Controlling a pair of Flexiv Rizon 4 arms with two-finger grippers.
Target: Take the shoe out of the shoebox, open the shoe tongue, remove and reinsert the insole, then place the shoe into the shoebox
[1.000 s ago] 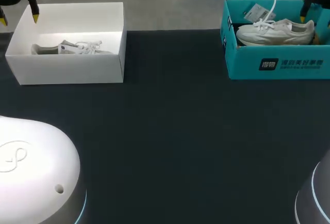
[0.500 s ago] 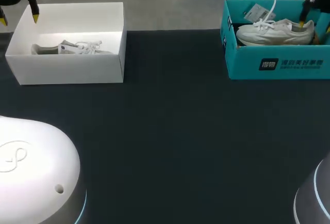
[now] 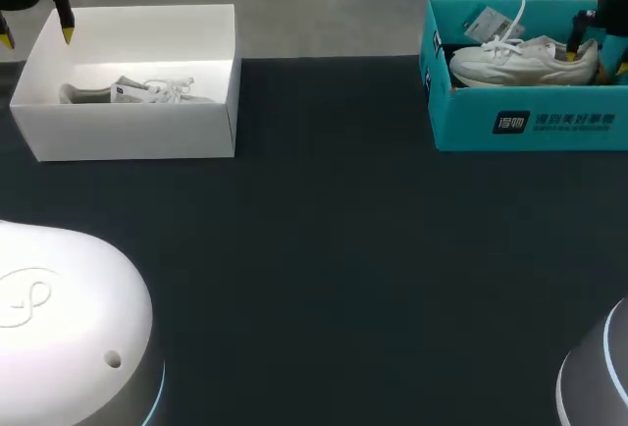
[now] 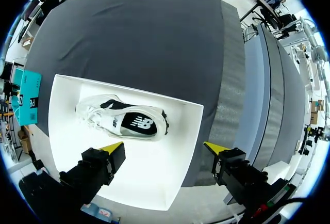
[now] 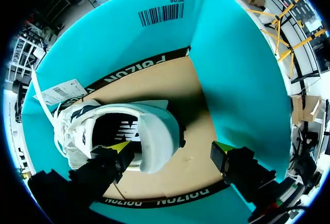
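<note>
Pinching only the heel collar, I'd guess, could let the shoe (image 5: 154, 131) slip or drag the teal shoebox (image 5: 237, 79) up off the worktop (image 3: 334, 249). The left fingers (image 4: 114, 147) hang spread wide, holding nothing, above a white box (image 4: 154, 182) with another shoe (image 4: 124, 122); the right fingers (image 5: 119, 147) straddle that heel, parted, one tip inside, not gripping yet.

matt teal cardboard shoebox (image 5: 242, 64) (brown inside), dark cloth table (image 3: 334, 249)
</note>
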